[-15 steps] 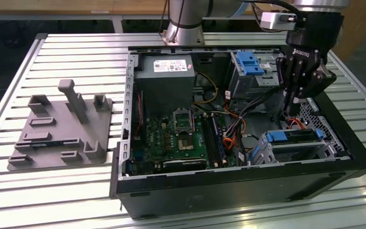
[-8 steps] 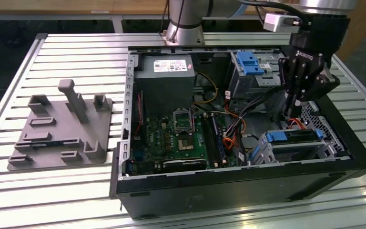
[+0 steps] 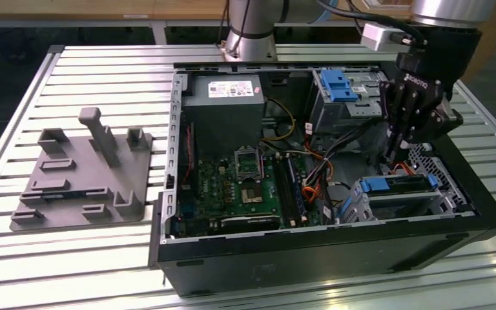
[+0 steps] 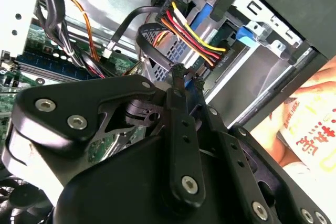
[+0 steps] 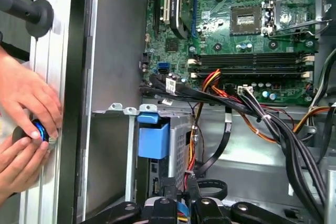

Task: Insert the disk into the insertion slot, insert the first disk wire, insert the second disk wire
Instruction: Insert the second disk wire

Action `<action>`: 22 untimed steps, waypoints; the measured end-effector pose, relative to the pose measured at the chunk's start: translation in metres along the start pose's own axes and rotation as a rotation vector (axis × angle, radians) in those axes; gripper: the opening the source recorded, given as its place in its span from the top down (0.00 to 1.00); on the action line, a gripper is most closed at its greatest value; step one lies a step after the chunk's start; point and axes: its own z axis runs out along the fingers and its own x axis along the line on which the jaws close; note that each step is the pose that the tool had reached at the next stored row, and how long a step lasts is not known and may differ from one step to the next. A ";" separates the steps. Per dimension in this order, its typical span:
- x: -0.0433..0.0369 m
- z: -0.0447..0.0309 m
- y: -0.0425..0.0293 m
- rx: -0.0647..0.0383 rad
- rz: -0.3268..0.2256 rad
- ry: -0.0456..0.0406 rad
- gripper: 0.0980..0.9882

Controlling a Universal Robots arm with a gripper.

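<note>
Item: disk (image 3: 396, 184), seated in the insertion slot (image 3: 403, 201); your pincer (image 3: 394, 157), just above the disk's rear edge, pinches a wire connector (image 4: 181, 72) between nearly closed fingers, so keep the plug square to the disk's socket.

The gripper's (image 3: 397, 163) fingertips are hidden behind the far edge of the disk (image 3: 399, 185); its body blocks the disk's connector in both wrist views.
</note>
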 end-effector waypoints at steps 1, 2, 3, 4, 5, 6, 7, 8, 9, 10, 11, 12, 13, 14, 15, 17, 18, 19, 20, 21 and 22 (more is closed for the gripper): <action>0.0025 0.0008 0.0001 0.000 0.000 0.0000 0.89; 0.0051 0.0016 0.0001 0.000 0.000 0.0000 0.89; 0.0076 0.0025 0.0001 0.000 0.000 -0.0001 0.89; 0.0099 0.0033 0.0002 0.000 0.000 -0.0008 0.89; 0.0120 0.0040 0.0002 0.000 0.000 -0.0039 0.89; 0.0137 0.0045 0.0003 0.000 0.000 -0.0115 0.89; 0.0153 0.0051 0.0003 0.001 -0.001 -0.0244 0.89; 0.0167 0.0056 0.0003 0.001 -0.001 -0.0389 0.89; 0.0178 0.0060 0.0003 0.002 -0.002 -0.0561 0.89; 0.0190 0.0063 0.0003 0.002 -0.002 -0.0746 0.89; 0.0200 0.0067 0.0004 0.003 -0.003 -0.0924 0.89; 0.0210 0.0071 0.0004 0.004 -0.003 -0.1104 0.89; 0.0220 0.0074 0.0004 0.004 -0.004 -0.1276 0.89; 0.0231 0.0077 0.0004 0.004 -0.004 -0.1416 0.89; 0.0241 0.0080 0.0004 0.005 -0.005 -0.1537 0.89; 0.0265 0.0084 0.0005 0.005 -0.005 -0.1756 0.89; 0.0279 0.0087 0.0005 0.006 -0.005 -0.1835 0.89; 0.0292 0.0090 0.0006 0.006 -0.006 -0.1912 0.89; 0.0306 0.0091 0.0006 0.006 -0.006 -0.1982 0.89; 0.0321 0.0090 0.0006 0.006 -0.006 -0.2044 0.89; 0.0339 0.0086 0.0007 0.006 -0.006 -0.2078 0.89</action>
